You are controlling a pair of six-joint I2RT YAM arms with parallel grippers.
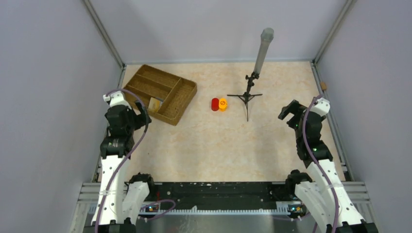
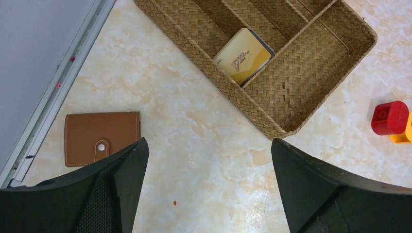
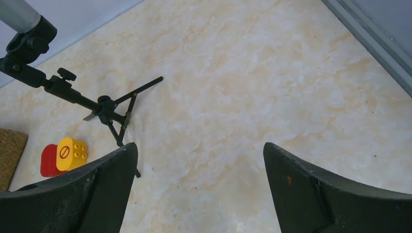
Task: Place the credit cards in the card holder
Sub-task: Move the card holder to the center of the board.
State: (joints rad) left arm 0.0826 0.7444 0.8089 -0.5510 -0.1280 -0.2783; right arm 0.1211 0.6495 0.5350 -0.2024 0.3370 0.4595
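Card holder point(image 2: 97, 133): lower right corner hidden behind left gripper point(image 2: 208, 143) finger. Credit cards point(image 2: 245, 58) stacked, count unclear. Yellow block point(image 2: 404, 131) cut by edge.

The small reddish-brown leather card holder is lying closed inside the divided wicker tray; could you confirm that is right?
Not quite: the small reddish-brown leather card holder lies closed on the marbled tabletop, apart from the divided wicker tray, as the left wrist view shows.

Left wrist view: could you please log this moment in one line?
credit cards: in wicker tray | card holder: closed, on table | left gripper: open | right gripper: open
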